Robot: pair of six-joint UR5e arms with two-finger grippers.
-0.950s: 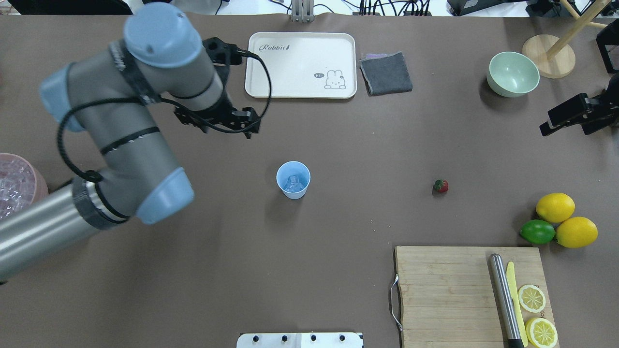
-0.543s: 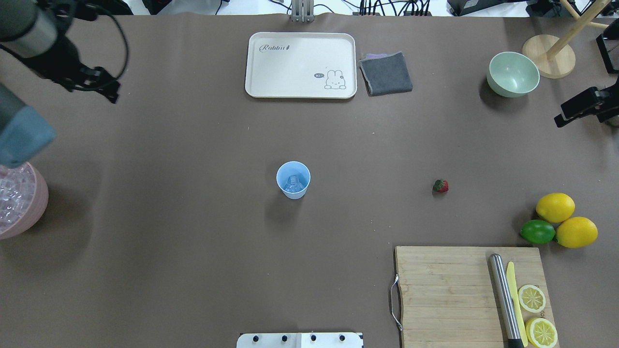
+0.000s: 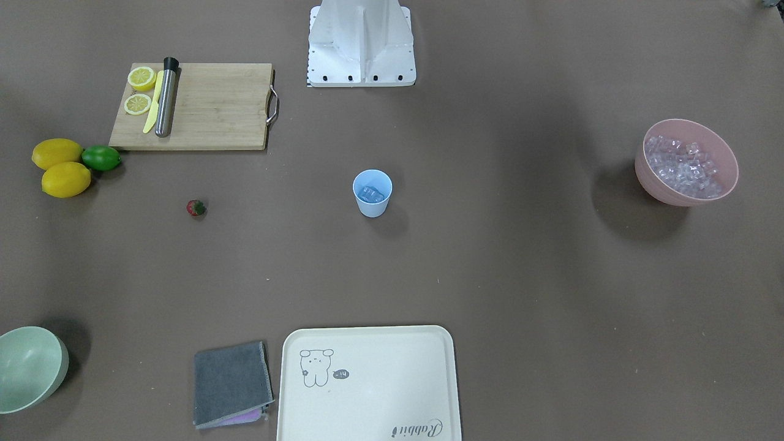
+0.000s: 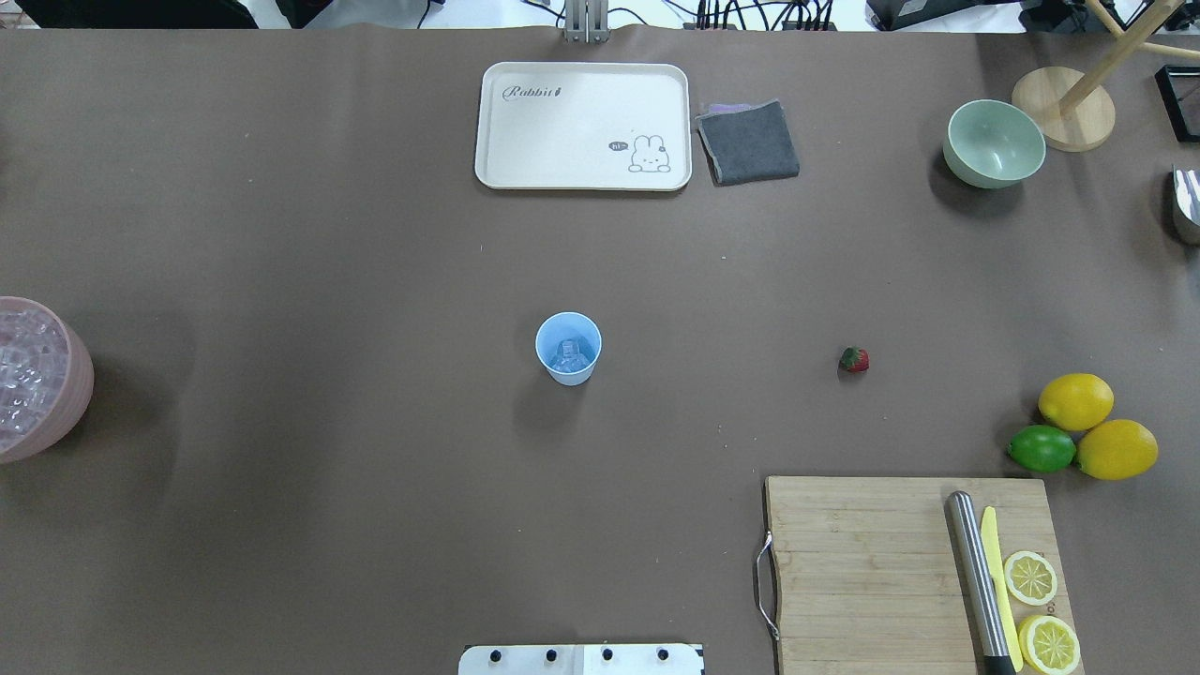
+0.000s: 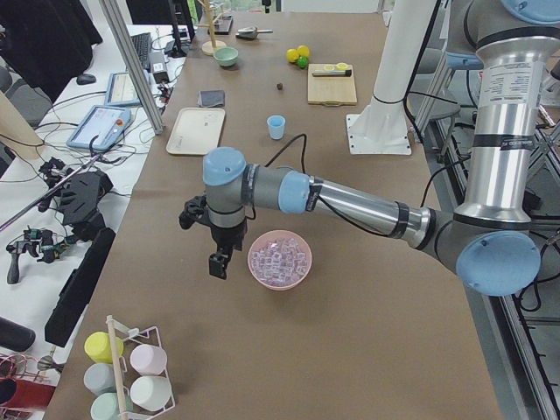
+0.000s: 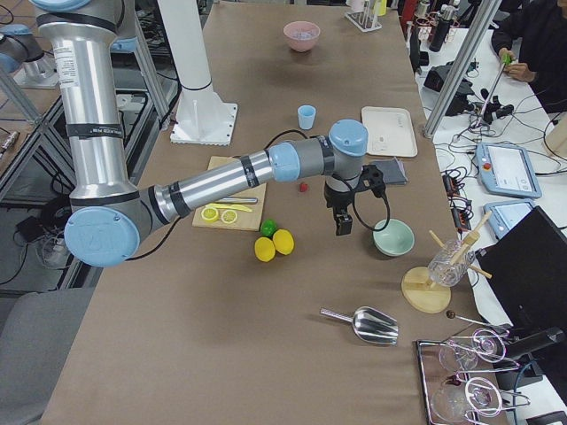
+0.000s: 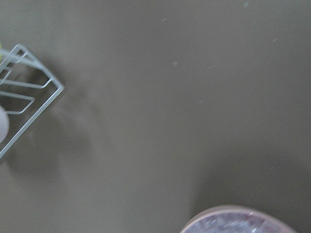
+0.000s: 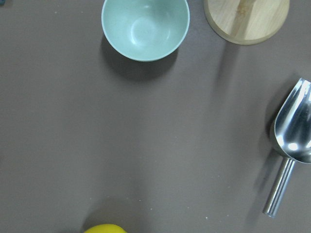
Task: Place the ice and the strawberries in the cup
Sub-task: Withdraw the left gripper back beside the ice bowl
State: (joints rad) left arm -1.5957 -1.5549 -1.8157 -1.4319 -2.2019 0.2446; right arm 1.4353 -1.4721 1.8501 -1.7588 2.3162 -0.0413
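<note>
Surface: brown-covered table (image 4: 328,281); cable-strewn benches flank it.
Counts: I see one blue cup (image 4: 568,348), one strawberry (image 4: 854,360), two whole lemons (image 4: 1075,401), one lime (image 4: 1042,449).
Ice (image 4: 569,356): some in the cup; more in the pink bowl (image 3: 658,191), far left.
Strawberry: well right of the cup.
Left gripper (image 5: 216,266): far left of the cup; opening, I cannot tell.
Right gripper (image 6: 341,225): right of the cup; same, cannot tell.

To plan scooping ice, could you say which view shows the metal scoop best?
Right wrist view: scoop close, bowl and handle clear. Side views show it small; overhead clips it; the rest miss it.
</note>
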